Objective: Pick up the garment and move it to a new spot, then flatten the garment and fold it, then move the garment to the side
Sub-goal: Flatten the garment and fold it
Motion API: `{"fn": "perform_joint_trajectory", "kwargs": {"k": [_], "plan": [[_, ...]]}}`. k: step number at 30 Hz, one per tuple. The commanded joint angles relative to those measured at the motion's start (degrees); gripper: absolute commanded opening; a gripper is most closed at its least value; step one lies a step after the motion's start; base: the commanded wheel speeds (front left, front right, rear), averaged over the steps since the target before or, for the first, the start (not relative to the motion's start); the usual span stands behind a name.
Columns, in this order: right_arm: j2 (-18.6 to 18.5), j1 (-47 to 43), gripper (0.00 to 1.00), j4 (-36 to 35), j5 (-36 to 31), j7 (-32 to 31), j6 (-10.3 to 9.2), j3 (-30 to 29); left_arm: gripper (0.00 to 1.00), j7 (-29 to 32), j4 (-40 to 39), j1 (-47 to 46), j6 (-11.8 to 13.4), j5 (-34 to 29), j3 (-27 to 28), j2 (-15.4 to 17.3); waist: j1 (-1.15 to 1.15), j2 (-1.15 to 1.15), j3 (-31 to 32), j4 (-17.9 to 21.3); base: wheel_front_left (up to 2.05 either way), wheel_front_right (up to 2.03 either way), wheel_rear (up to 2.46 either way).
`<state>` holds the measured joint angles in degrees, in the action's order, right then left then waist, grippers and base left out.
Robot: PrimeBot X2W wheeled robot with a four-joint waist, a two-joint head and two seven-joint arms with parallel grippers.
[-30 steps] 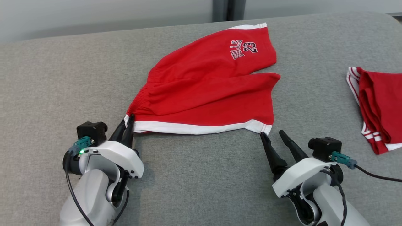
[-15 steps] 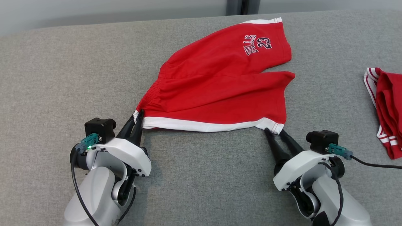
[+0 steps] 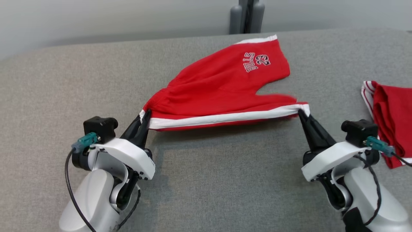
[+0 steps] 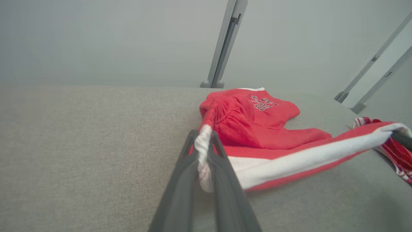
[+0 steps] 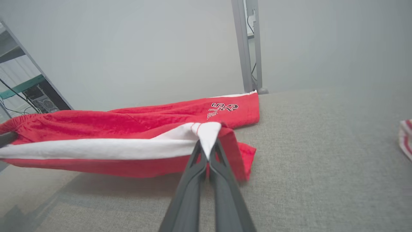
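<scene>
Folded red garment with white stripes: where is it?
The folded red garment lies at the head view's right edge on the grey fabric surface, beside the right gripper.

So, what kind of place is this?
Probably a robotics lab or test room, not a home: a grey fabric-covered table, a bare grey wall with a metal post, and computer equipment on a shelf.

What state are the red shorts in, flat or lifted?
Partly lifted. White-trimmed edge of the red shorts hangs taut between left pincer and right pincer, both shut on it; printed leg lies on the grey surface.
</scene>
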<state>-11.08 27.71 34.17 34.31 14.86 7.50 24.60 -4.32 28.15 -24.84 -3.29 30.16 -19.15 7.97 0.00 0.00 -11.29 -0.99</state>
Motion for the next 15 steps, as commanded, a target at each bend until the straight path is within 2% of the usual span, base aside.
{"fn": "perform_joint_trajectory", "kwargs": {"k": [1,5,9,15], "plan": [[-1.2,-0.5,0.0,-1.9,-0.4,0.4,-0.03,-0.1,0.0,1.1,-1.7,0.5,-0.5,0.9,0.3,0.6,0.0,0.0,2.0,0.3,0.0,0.0,0.0],[-4.3,-0.6,0.0,-7.9,-0.6,0.4,-0.03,1.0,0.0,5.1,-6.8,0.1,-0.5,2.4,0.5,1.7,0.0,0.0,4.8,0.9,0.0,0.0,0.0],[-6.9,0.4,0.0,-13.8,0.1,0.3,-0.03,0.0,0.0,10.2,-12.7,-1.6,0.7,3.5,1.1,3.3,0.0,0.0,7.1,1.4,0.0,0.0,0.0],[-9.4,2.4,0.0,-20.6,0.1,-2.5,-0.03,-1.7,0.0,19.5,-20.1,-4.7,3.1,8.0,3.2,3.8,0.0,0.0,9.7,2.1,0.0,0.0,0.0]]}}
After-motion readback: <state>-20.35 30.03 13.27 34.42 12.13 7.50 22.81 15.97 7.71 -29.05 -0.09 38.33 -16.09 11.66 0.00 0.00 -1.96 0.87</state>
